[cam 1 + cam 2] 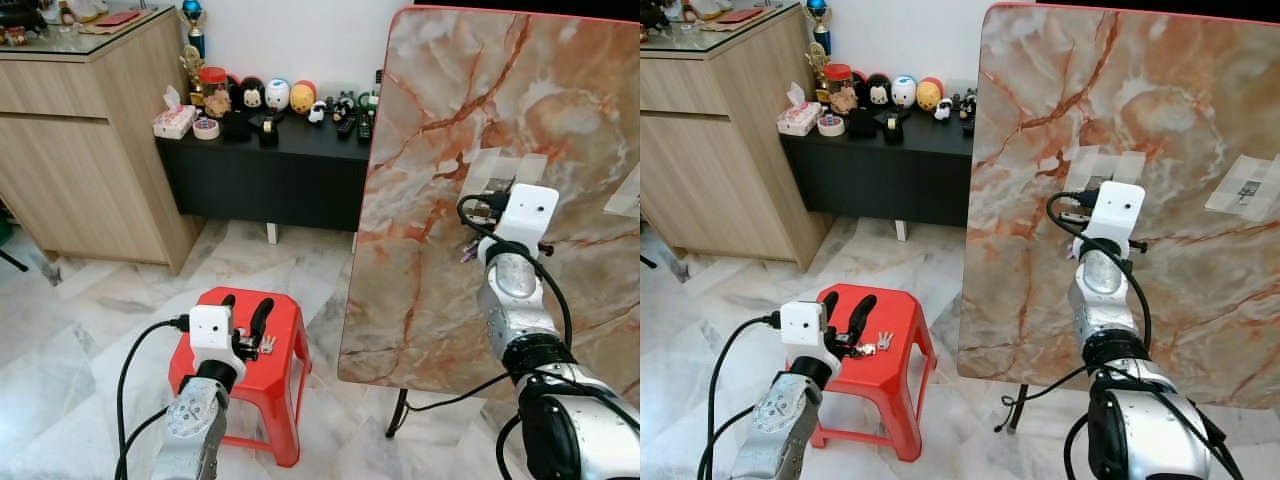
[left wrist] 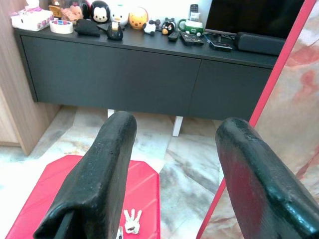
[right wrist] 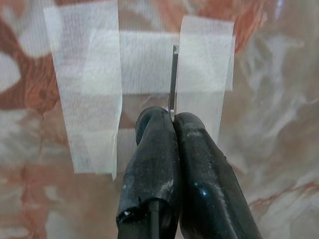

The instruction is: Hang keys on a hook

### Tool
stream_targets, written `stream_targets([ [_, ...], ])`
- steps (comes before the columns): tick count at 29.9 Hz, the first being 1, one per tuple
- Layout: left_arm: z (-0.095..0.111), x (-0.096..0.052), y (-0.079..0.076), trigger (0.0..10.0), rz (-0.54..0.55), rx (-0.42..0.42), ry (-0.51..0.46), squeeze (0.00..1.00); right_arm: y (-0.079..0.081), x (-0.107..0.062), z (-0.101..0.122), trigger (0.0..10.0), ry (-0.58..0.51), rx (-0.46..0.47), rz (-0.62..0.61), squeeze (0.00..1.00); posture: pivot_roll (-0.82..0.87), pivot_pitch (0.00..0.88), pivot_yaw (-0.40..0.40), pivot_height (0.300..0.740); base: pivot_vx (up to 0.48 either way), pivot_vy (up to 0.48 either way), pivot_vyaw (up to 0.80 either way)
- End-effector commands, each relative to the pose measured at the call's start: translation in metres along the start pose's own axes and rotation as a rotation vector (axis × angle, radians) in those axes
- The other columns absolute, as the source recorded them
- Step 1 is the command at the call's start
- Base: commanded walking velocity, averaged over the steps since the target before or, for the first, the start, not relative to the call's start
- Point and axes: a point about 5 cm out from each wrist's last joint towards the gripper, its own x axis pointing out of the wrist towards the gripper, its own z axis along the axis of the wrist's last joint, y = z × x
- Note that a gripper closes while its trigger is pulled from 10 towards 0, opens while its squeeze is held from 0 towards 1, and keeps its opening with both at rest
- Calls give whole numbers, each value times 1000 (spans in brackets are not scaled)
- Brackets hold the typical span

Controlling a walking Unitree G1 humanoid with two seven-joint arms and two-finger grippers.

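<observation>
Marble board (image 1: 440,200) stands upright w/ taped hook (image 3: 173,79) just past the right pincer (image 3: 172,117), whose fingers are pressed shut at the hook's lower end. Red stool (image 1: 285,330) sits under the left pincer (image 2: 174,149), fingers spread wide, nothing held. Keys (image 2: 132,221) lie flat on the stool below and between its fingers, blades pointing away from the pincer, long axis roughly along the fingers. Best bet: drop straight down, straddle the bunch, close near the ring.

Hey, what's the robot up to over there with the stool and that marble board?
The robot stands between a red stool and an upright marble-patterned board. Its left gripper hovers open over the stool, where a bunch of keys lies untouched. Its right gripper is raised to the board with its fingers pressed together at a thin metal hook held on by white tape. So the keys on the stool have not been picked up or hung yet.
</observation>
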Motion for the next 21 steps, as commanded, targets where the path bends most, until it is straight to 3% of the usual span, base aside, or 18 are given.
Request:
stream_targets([
  [1,5,1,-1,10000,-7,16,-12,0,-5,5,9,10000,-17,-1,-20,0,58,0,-44,740,0,0,0],
  [21,4,1,-1,10000,-13,15,-7,0,-10,3,-4,10000,63,-12,-65,0,60,0,-41,740,0,0,0],
])
